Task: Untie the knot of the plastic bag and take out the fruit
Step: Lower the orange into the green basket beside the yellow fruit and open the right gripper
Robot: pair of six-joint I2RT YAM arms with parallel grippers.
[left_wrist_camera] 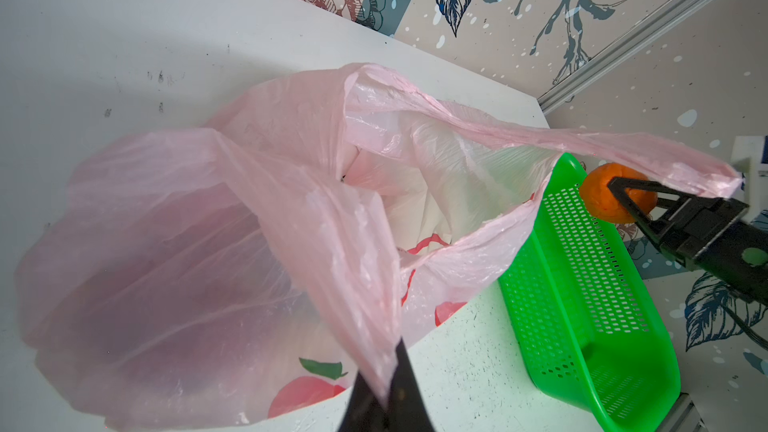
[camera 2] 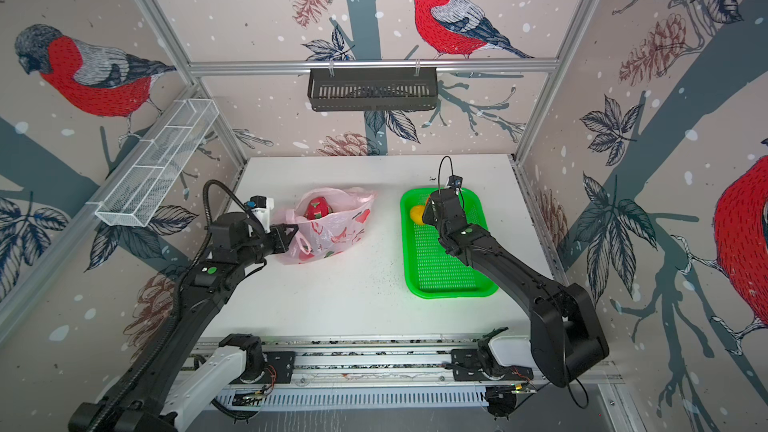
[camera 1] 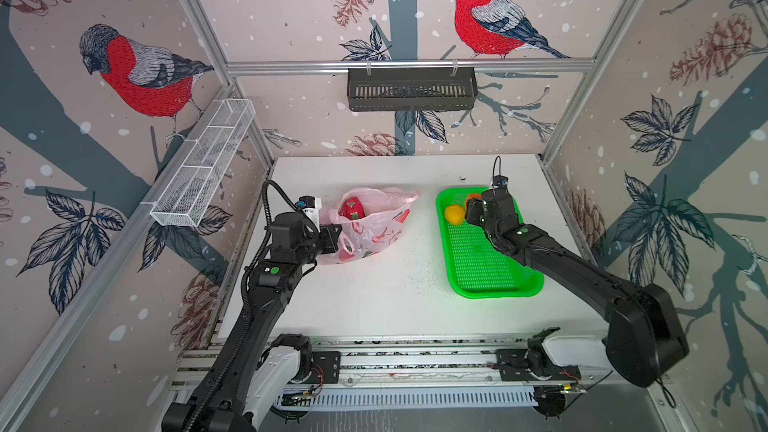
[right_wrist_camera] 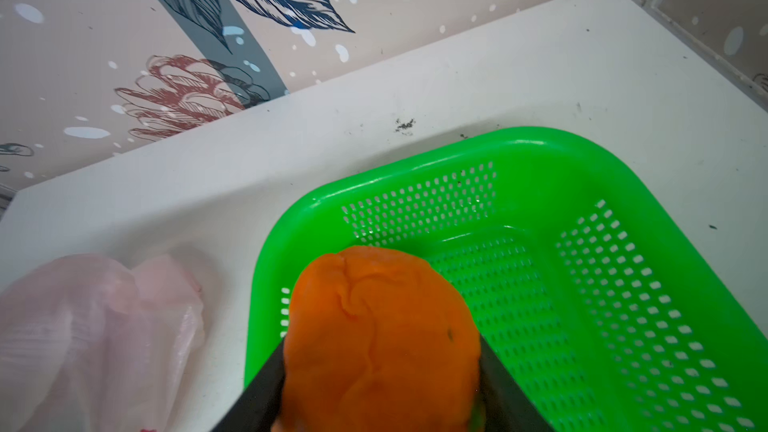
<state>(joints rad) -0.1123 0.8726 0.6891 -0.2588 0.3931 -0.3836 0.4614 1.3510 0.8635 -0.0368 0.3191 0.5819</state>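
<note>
Orange (right_wrist_camera: 380, 338) into the basket (right_wrist_camera: 540, 147).
My right fingers (right_wrist_camera: 257, 396) clamp it; I lower gently at the twelve o'clock end while my left fingers (left_wrist_camera: 409, 401) pinch the bag (left_wrist_camera: 166, 243).

Top views high, looking down on table (camera 1: 374, 305), wrist views close, sharing basket (camera 1: 478, 259)

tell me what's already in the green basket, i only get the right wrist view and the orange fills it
observer: a yellow lemon-like ball sits at the green basket's far end, left of your orange in a top view
operator: what's the left gripper doing
observer: the left gripper is shut on the plastic bag's rim, holding its mouth open
operator: any fruit left inside
observer: a dragon fruit shows in the bag's mouth
</note>
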